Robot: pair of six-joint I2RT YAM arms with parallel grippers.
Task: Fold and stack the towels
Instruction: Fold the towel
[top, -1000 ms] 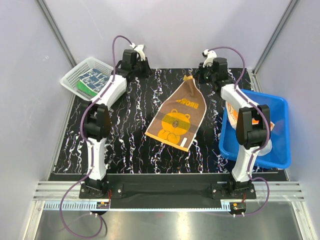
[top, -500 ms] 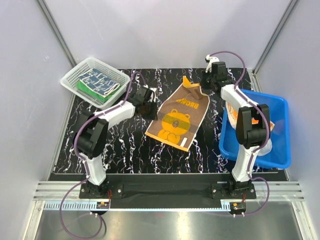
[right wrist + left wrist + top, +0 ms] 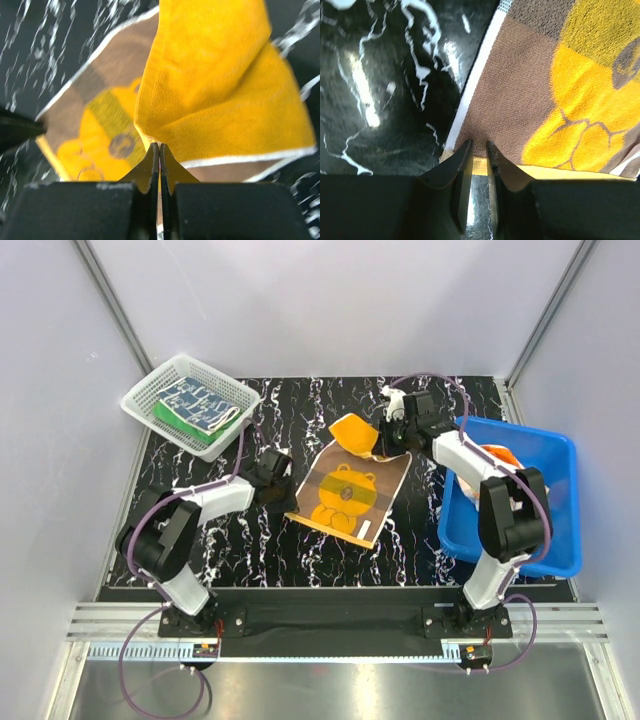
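Top: bear towel (image 3: 343, 495) left of blue tub (image 3: 512, 430). Far end now flipped over, yellow back up; lifted and bunched 1 s ago. Carried by right gripper (image 3: 385, 438). Left gripper (image 3: 286, 482) now swung in to edge farthest from tub.
L wrist: nearly closed, nipping corner hem.
R wrist: pressed tight on yellow fold. First fold looks under way.

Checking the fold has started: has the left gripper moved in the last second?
Yes. The left gripper came from beside the white basket toward the near edge, to the bear towel.
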